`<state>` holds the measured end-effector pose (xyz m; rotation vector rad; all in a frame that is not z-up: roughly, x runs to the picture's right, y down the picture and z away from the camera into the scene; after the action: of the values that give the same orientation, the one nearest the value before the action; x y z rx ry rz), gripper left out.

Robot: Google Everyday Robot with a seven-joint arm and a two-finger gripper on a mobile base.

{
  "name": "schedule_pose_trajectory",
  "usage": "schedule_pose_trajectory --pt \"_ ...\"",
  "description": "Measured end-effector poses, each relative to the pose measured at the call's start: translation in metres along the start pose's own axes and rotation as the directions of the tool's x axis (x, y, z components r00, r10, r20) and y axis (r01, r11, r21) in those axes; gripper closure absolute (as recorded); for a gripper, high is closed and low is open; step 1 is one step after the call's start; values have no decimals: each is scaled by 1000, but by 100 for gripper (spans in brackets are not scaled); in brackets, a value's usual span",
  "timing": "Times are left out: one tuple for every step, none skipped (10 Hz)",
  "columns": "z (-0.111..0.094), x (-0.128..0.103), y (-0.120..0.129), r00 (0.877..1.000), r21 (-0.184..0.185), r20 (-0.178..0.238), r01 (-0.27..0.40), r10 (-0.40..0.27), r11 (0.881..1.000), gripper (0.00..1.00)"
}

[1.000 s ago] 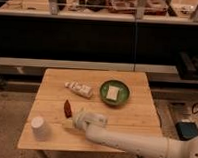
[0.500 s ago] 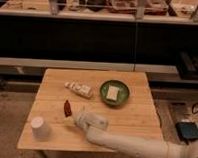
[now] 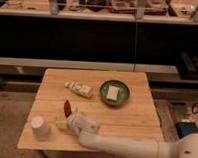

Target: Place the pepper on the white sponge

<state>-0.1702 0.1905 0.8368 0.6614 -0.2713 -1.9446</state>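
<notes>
The pepper (image 3: 67,108), small, dark red and pointed, lies on the wooden table (image 3: 135,120) left of centre. My gripper (image 3: 72,119) is at the pepper's near end, right against it, with the white arm (image 3: 124,147) reaching in from the lower right. Whether it touches the pepper cannot be told. The white sponge (image 3: 113,93), a pale squarish block, rests on the round green plate (image 3: 104,96) towards the back right of the table.
A white labelled bottle (image 3: 79,88) lies on its side behind the pepper. A white cup (image 3: 39,127) stands near the front left corner. Dark shelving and a counter run behind the table. A dark box (image 3: 186,129) sits on the floor at right.
The gripper has edged a little to the left, closer to the pepper. The pepper, bottle, plate and cup have not moved.
</notes>
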Motion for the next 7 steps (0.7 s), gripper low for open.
schedule_pose_trajectory --pt "3 -1 -3 1000 0 0 9 -9 1000 34" --pt "5 -1 -5 1000 -1 1 18 -18 1000 45" --pt "7 -2 -5 1000 -5 2 26 -26 1000 57" --pt "7 -3 -3 999 -12 5 33 -33 999 67" --pt "8 -4 -1 999 -18 8 39 -39 999 75" --pt "10 -6 1 999 -27 14 50 -50 998 86" --pt "11 -8 1 998 -31 20 55 -55 998 91"
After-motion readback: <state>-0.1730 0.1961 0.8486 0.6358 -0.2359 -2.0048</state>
